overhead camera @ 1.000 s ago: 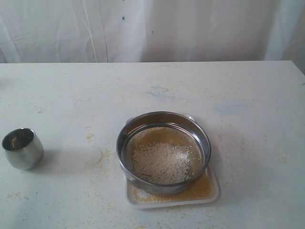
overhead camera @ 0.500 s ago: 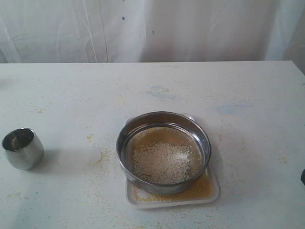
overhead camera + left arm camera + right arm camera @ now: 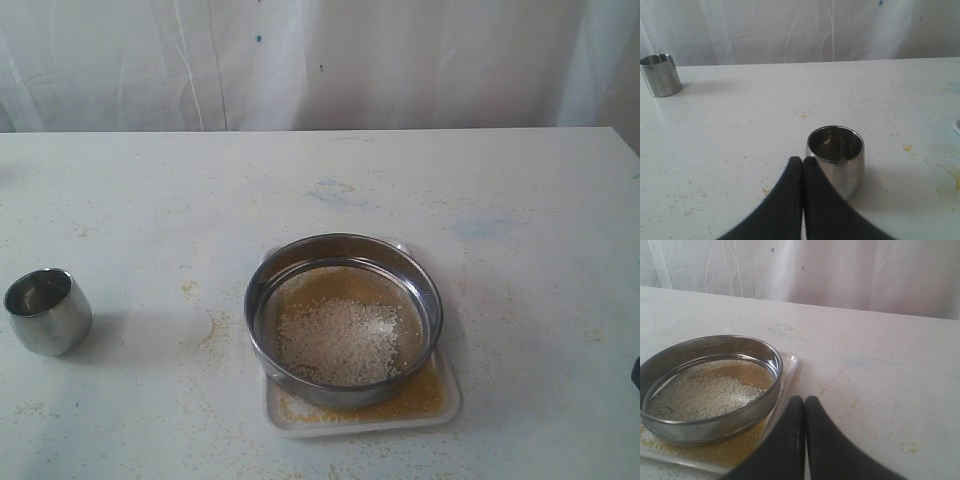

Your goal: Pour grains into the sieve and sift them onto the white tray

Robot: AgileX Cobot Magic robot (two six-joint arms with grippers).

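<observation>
The sieve [image 3: 343, 318] [image 3: 705, 390] rests on the white tray [image 3: 450, 400] [image 3: 790, 362] near the table's front middle. Pale coarse grains [image 3: 338, 340] [image 3: 702, 392] lie on its mesh, and fine yellowish-tan grains [image 3: 415, 395] [image 3: 735, 447] cover the tray around it. My right gripper [image 3: 804, 400] is shut and holds nothing, raised over the table well short of the tray, apart from the sieve. My left gripper [image 3: 803, 160] is shut with nothing held, its tips close in front of a small rounded steel cup [image 3: 836, 157] [image 3: 47, 311]. Neither gripper shows in the exterior view.
A second, straight-walled steel cup [image 3: 660, 75] stands far off in the left wrist view. Loose yellow specks [image 3: 215, 325] are scattered on the white table [image 3: 500, 200]. A white curtain [image 3: 320, 60] hangs behind the table's far edge.
A small dark shape appeared at the right edge of the exterior view about half a second ago and stays there. The sieve, tray and cup have not moved.
</observation>
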